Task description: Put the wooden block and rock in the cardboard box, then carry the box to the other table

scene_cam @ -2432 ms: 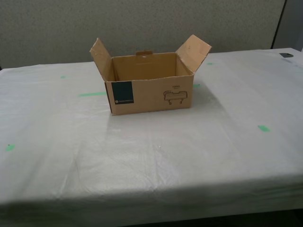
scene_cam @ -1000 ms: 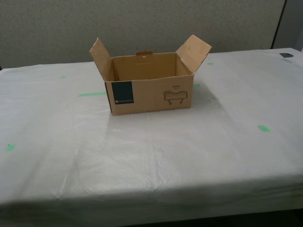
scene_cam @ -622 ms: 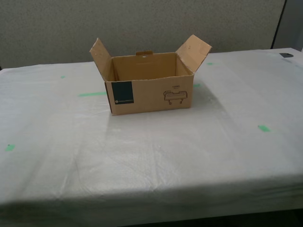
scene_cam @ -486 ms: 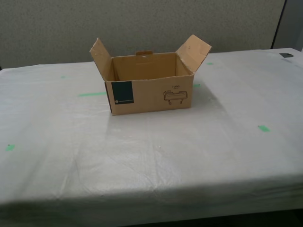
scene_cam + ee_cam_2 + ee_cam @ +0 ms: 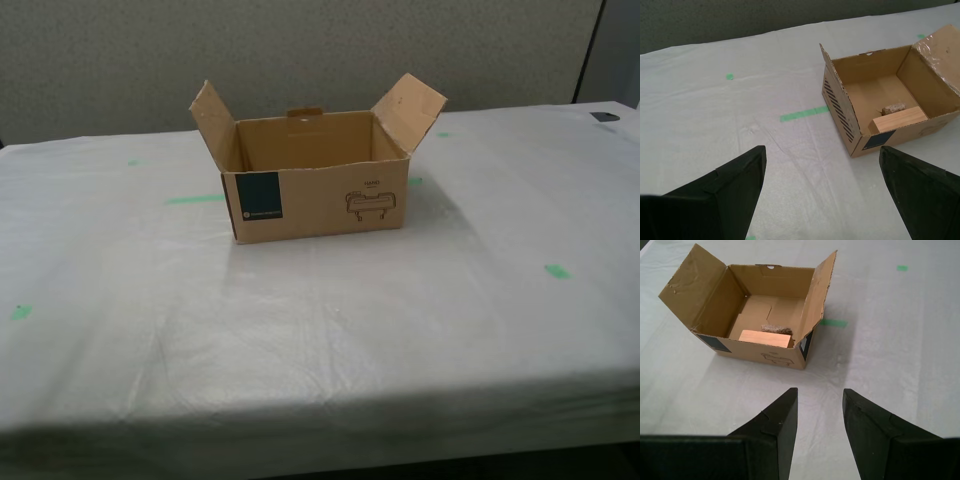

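Now the brown corrugated cardboard box [image 5: 315, 176] sits on the wrinkled white other table [image 5: 330, 330], the pale wooden block [image 5: 765, 338] and grey-brown speckled rock [image 5: 776, 329] inside. My first gripper [image 5: 819, 410] and my second gripper [image 5: 822, 175] hover spread, empty, well apart from it. Delivery looks done; nothing more to lift.

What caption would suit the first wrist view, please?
Open hand above the sheet, facing the cardboard box holding block and rock.

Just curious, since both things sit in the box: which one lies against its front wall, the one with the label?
The block: it lies along that wall of the box, with the rock just behind it.
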Controlling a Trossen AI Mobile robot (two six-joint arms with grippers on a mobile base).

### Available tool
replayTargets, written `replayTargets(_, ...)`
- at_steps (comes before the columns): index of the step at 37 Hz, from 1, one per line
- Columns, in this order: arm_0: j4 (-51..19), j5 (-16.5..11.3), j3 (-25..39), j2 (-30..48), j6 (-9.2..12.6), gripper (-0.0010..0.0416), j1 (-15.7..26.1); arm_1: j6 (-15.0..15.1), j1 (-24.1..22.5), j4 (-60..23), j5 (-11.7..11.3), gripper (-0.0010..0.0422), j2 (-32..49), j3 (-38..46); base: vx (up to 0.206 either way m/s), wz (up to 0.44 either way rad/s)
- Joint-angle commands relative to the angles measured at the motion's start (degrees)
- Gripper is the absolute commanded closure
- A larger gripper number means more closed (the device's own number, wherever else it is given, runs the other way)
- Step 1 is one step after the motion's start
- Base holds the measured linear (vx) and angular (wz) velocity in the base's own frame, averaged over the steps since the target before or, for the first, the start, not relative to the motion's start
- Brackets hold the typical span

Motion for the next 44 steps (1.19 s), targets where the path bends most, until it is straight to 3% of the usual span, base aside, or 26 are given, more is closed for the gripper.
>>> replayTargets(1, 0.0, 0.1, 0.0, 0.0, 0.1, 0.0284, 0.0, 0.0, 0.0, 0.0, 0.2, 0.0105, 0.0, 0.0, 0.0, 0.0)
replayTargets(44, 0.0, 0.1, 0.0, 0.0, 0.1, 0.0284, 0.0, 0.0, 0.0, 0.0, 0.2, 0.0105, 0.0, 0.0, 0.0, 0.0)
